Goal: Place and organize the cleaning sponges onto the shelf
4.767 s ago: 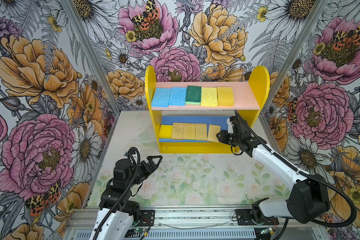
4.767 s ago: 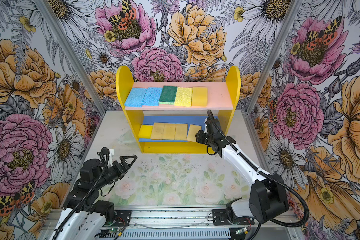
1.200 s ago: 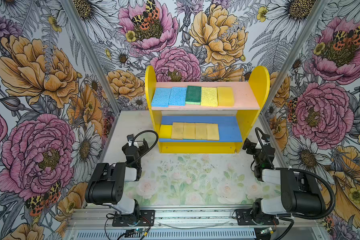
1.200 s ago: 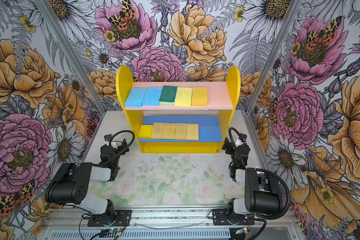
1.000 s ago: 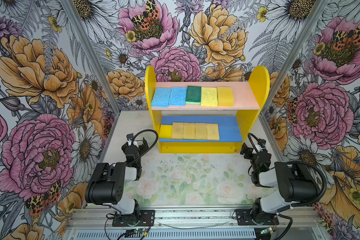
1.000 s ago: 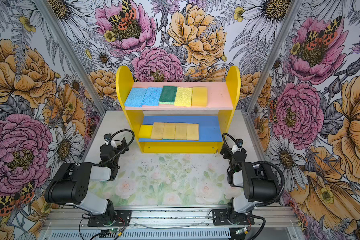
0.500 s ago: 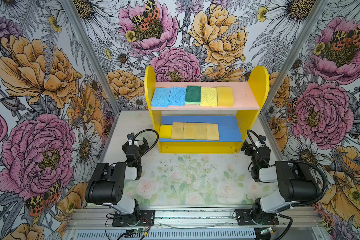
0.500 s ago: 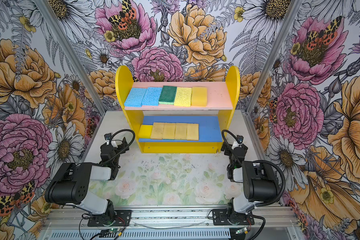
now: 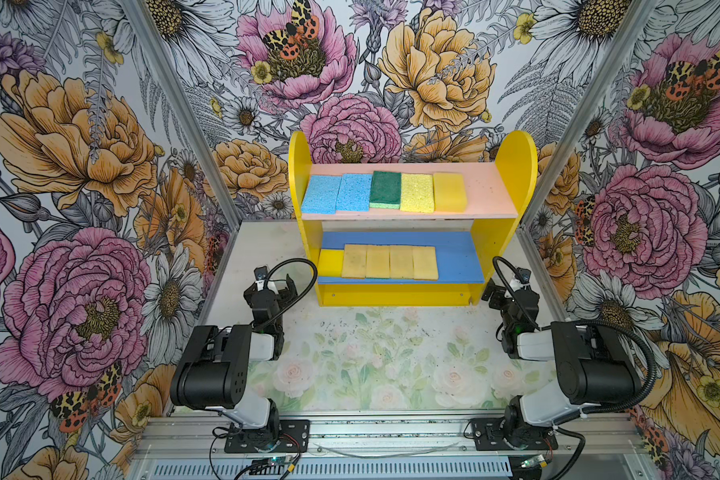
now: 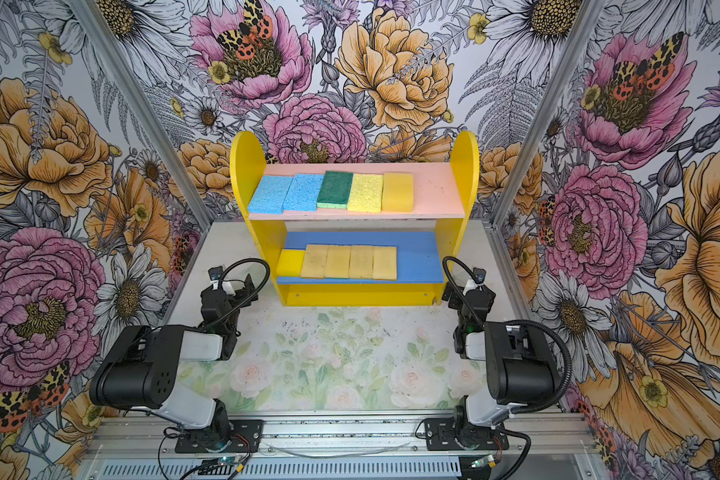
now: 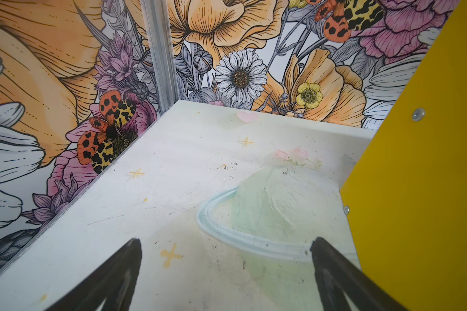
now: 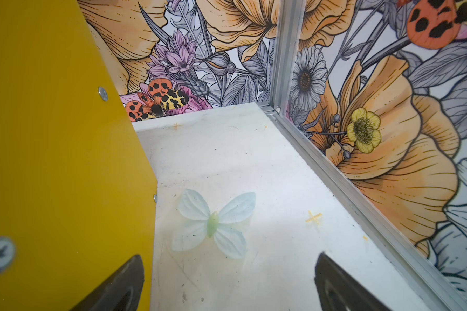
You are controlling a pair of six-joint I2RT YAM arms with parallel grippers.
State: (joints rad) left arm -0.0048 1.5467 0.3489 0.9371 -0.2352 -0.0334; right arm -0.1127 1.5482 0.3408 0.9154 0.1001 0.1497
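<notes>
The shelf (image 9: 512, 174) stands at the back of the table in both top views. On its pink upper board (image 9: 487, 195) lie two light blue sponges (image 9: 336, 193), a dark green one (image 9: 385, 189), a pale yellow one (image 9: 417, 193) and a tan-yellow one (image 9: 449, 192). The blue lower board (image 9: 458, 257) carries a small bright yellow sponge (image 9: 330, 262) and several tan ones (image 9: 389, 262) in a row. My left gripper (image 9: 277, 286) (image 11: 225, 242) sits low beside the shelf's left panel (image 11: 429, 175), open and empty. My right gripper (image 9: 506, 291) (image 12: 228, 258) is open and empty by the right panel (image 12: 51, 134).
Both arms are folded back near the front rail (image 9: 391, 432), elbows raised at the table's left and right. Flowered walls (image 9: 80, 208) close in three sides, with metal corner posts (image 12: 283, 53) behind the shelf. The printed mat (image 9: 383, 357) lies between the arms.
The right gripper has withdrawn from the lower board, leaving the last tan sponge in the row. Both arms have folded back beside the shelf. In the last half second almost nothing moved.
</notes>
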